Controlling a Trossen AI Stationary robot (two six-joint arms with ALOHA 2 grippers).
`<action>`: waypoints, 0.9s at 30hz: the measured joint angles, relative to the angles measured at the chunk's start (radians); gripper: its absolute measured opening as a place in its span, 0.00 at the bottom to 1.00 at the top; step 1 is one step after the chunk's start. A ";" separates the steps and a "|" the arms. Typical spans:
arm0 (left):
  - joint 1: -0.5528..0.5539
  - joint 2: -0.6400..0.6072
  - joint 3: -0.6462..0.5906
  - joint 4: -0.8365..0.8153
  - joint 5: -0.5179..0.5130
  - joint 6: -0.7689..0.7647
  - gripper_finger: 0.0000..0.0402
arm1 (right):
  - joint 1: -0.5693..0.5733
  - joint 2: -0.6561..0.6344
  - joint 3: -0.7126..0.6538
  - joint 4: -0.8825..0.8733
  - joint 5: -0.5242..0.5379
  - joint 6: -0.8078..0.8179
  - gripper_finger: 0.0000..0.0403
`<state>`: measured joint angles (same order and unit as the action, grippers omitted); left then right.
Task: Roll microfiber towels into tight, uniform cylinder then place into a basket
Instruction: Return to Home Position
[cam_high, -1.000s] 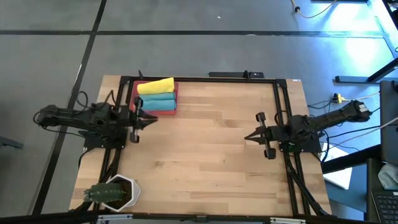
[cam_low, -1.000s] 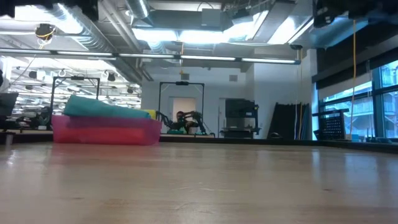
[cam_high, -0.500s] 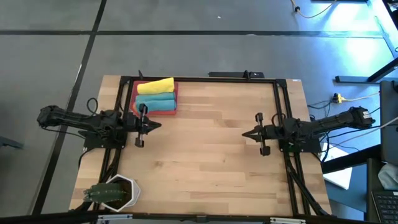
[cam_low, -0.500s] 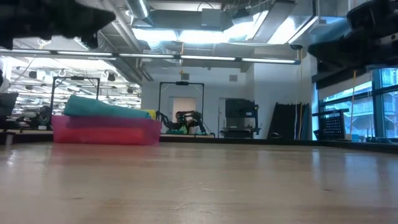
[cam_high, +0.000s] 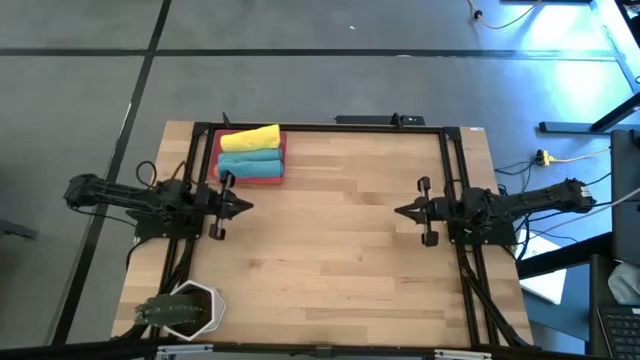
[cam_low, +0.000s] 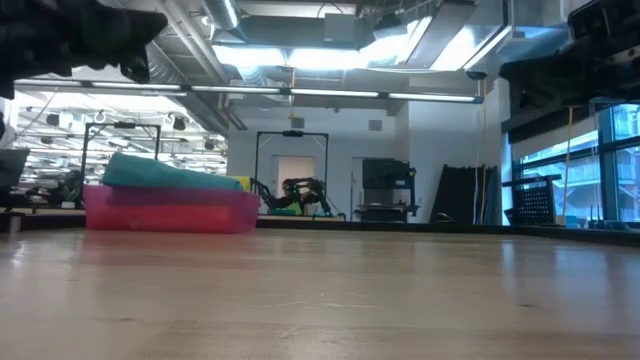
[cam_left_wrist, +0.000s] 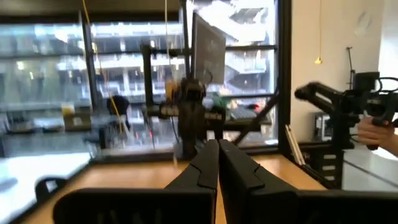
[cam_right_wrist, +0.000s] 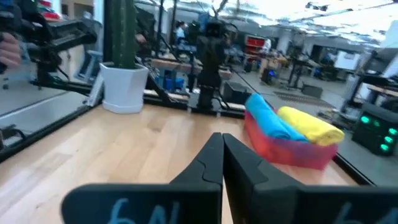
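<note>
The red basket (cam_high: 216, 152) sits in the far left corner of the tabletop (cam_high: 340, 260). A yellow towel (cam_high: 250, 139) lies rolled up in it on the far side, with blue towels (cam_high: 250, 161) right beside it. They poke up over the low walls.

The left hand (cam_high: 244, 206) hangs over the left side of the tabletop, close to the basket but not touching it. Its fingers are pressed together and hold nothing. The right hand (cam_high: 399, 211) hangs over the right side, with its fingers pressed together too, and it holds nothing. The two hands point at each other, well apart.

A white pot (cam_high: 192, 305) with a plant stands in the near left corner.
</note>
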<state>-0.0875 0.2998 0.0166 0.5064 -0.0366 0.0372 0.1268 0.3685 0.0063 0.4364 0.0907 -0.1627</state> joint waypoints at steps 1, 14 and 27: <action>0.000 -0.026 0.000 -0.012 0.001 0.020 0.00 | 0.000 -0.036 0.000 -0.043 0.013 -0.001 0.02; -0.001 -0.297 -0.008 -0.425 0.011 0.041 0.00 | 0.000 -0.362 0.006 -0.408 -0.127 0.004 0.01; -0.001 -0.297 -0.008 -0.493 0.002 -0.026 0.04 | 0.000 -0.358 0.006 -0.415 -0.021 0.002 0.07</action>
<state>-0.0883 0.0025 0.0082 0.0132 -0.0349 0.0117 0.1265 0.0105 0.0124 0.0218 0.0700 -0.1604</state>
